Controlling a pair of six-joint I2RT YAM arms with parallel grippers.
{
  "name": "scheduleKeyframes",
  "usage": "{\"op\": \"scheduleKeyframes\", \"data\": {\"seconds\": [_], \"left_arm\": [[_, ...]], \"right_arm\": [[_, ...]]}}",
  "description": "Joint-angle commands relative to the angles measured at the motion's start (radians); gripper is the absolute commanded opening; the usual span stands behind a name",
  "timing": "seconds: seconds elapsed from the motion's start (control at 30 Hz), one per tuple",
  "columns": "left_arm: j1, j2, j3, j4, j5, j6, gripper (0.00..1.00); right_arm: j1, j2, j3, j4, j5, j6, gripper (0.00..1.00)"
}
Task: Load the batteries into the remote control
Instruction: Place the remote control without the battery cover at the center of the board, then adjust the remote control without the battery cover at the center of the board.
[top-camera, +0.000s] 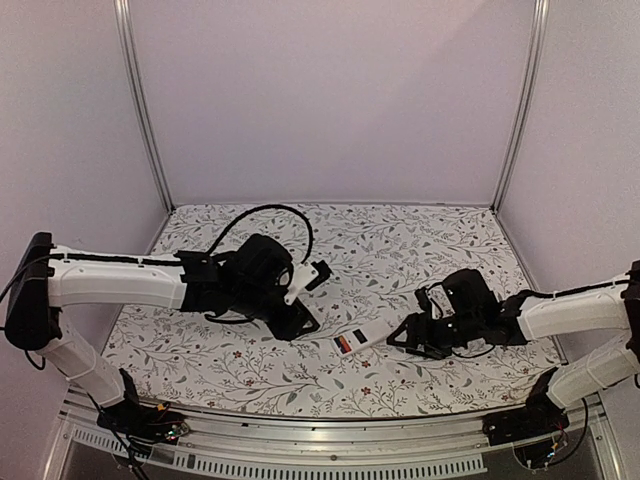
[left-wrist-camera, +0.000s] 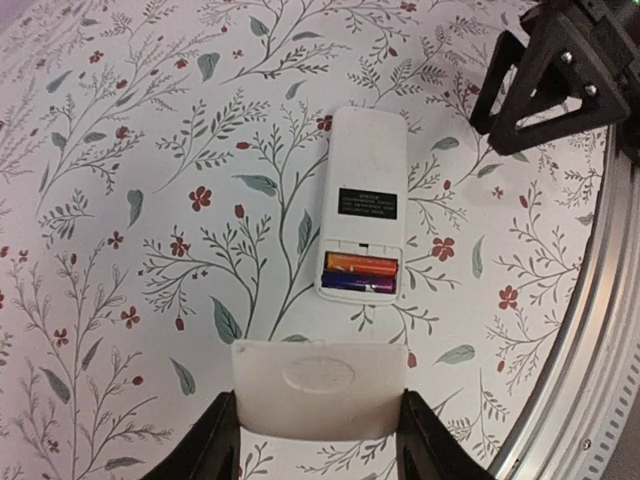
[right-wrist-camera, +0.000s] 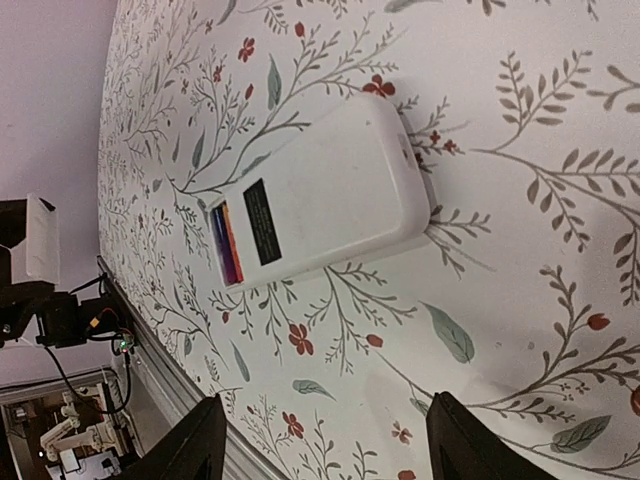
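Both batteries (left-wrist-camera: 360, 275) look seated side by side in the open recess at one end of the remote control (left-wrist-camera: 365, 170), a reddish-orange one next to a darker, purplish one, so the loading itself appears done. The remote lies back up on the floral surface (top-camera: 250, 365), between the two arms and towards the front edge.

What seems left is closing it. The white battery cover (left-wrist-camera: 320, 385) is off the remote, clamped flat between the left fingers (left-wrist-camera: 215, 445). It appears lifted off the surface, near the battery end of the remote but not touching it. The right fingers (right-wrist-camera: 200, 445) stand wide apart with nothing between them, close to the remote's other end and, as far as the views show, not in contact with it.

A black cable (top-camera: 270, 212) loops behind the left arm, and a metal rail (left-wrist-camera: 600, 330) runs along the near edge. Nothing lies between the cover and the recess. The right fingers are also near the remote, and they could steady it or crowd the approach
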Motion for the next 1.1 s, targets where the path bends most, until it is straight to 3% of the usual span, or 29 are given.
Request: {"op": "scheduleKeyframes", "data": {"seconds": [0.0, 0.4, 0.8, 1.07], "left_arm": [[-0.014, 0.015, -0.028, 0.048, 0.050, 0.062, 0.48], [-0.024, 0.053, -0.048, 0.083, 0.042, 0.103, 0.50], [-0.024, 0.093, -0.074, 0.131, 0.051, 0.148, 0.50], [-0.029, 0.097, -0.098, 0.167, 0.065, 0.213, 0.50]], "right_arm": [[-0.073, 0.000, 0.119, -0.130, 0.034, -0.152, 0.69], [-0.124, 0.277, 0.325, -0.168, -0.075, -0.318, 0.70], [-0.091, 0.376, 0.291, -0.086, -0.189, -0.294, 0.54], [-0.043, 0.332, 0.233, -0.069, -0.195, -0.248, 0.49]]}}
